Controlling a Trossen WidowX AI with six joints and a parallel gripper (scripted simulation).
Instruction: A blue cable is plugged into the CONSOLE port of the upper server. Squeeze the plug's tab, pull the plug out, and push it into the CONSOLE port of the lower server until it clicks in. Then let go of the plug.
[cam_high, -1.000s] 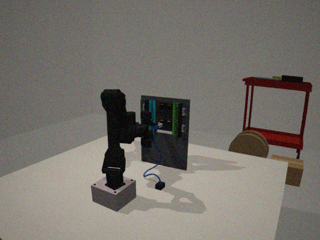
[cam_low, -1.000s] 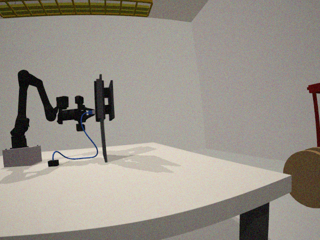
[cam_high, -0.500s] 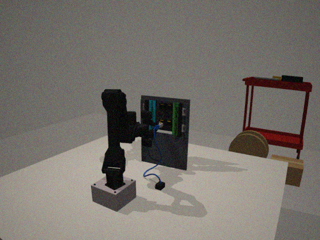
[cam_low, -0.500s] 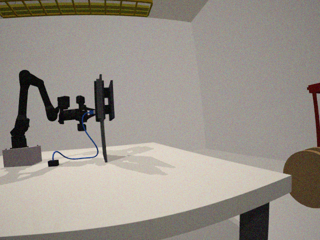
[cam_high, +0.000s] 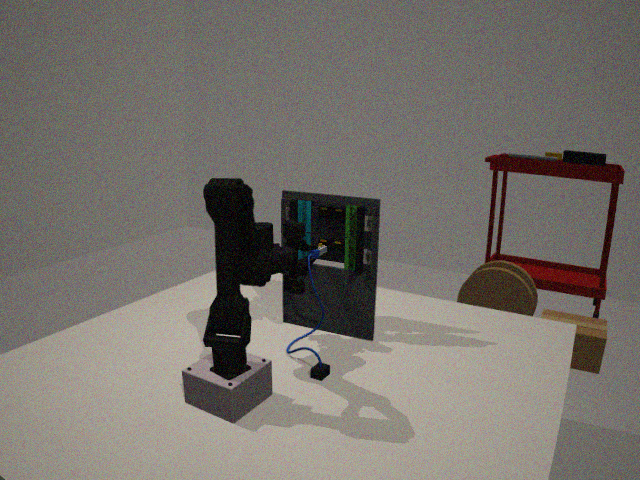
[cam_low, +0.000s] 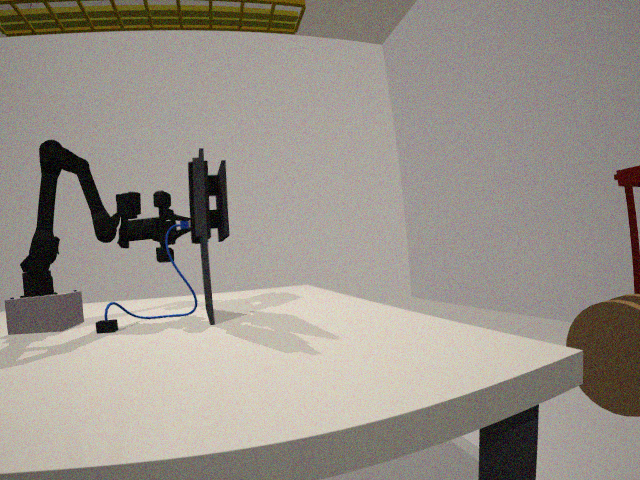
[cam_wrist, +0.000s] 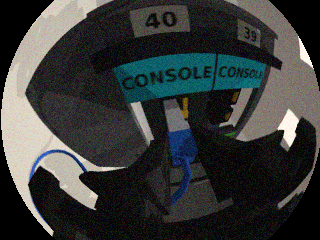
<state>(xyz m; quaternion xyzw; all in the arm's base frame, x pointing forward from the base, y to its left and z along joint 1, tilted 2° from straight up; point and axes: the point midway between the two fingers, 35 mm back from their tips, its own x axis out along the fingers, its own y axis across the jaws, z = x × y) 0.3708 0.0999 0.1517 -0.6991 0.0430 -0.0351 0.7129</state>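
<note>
Your black metal gripper (cam_high: 310, 256) (cam_low: 190, 225) (cam_wrist: 178, 128) grips the blue-and-clear plastic plug (cam_high: 317, 252) (cam_low: 184, 225) (cam_wrist: 182, 145); keep it square while pushing toward the far panel's left side.

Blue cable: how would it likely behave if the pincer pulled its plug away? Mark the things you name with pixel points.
The cable (cam_high: 323, 310) (cam_low: 181, 272) looks floppy, since it hangs in loose curves. It would probably trail lightly, being thin. The black block (cam_high: 320, 371) (cam_low: 107, 326) at its far end might drag or tip if the slack ran out, as it looks small.
</note>
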